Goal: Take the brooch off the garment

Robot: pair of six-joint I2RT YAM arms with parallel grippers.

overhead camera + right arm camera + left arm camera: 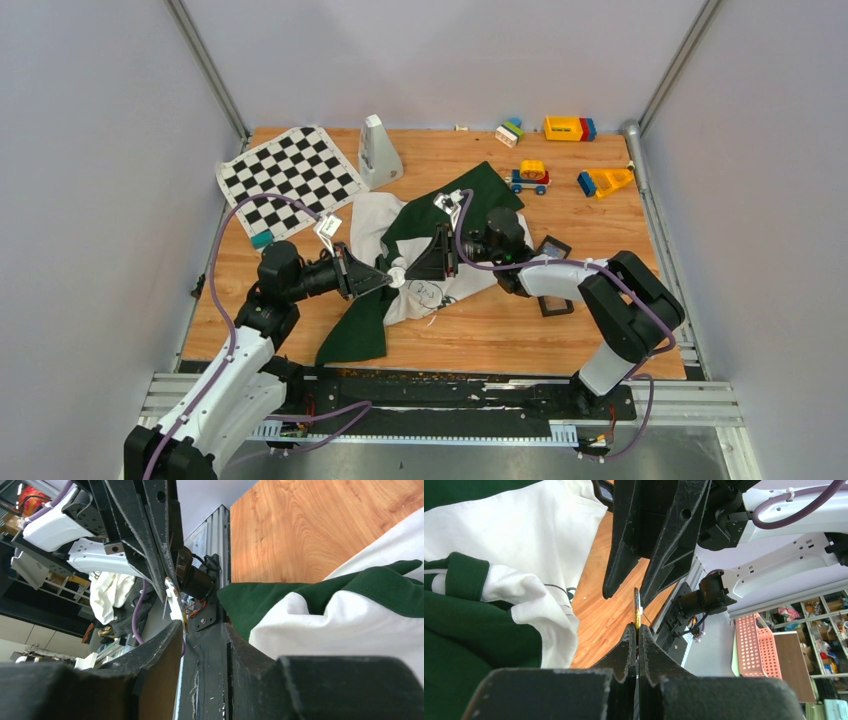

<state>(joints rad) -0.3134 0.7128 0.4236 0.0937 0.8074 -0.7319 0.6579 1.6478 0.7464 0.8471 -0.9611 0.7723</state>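
Top external: fixed high behind the arm bases, tilted down and forward, far enough to take in the whole tabletop (600,330) and both arms. Left wrist: mounted on the left pincer (637,631), sighting along its own fingers, very close, facing the right pincer (627,598) head-on. Right wrist: mounted on the right pincer, sighting the opposite way, equally close. Shared field: both wrist views hold the brooch (637,609) between the opposed tips and a fold of the garment (524,535). The overhead view shows that same meeting point, small, at mid-tabletop.
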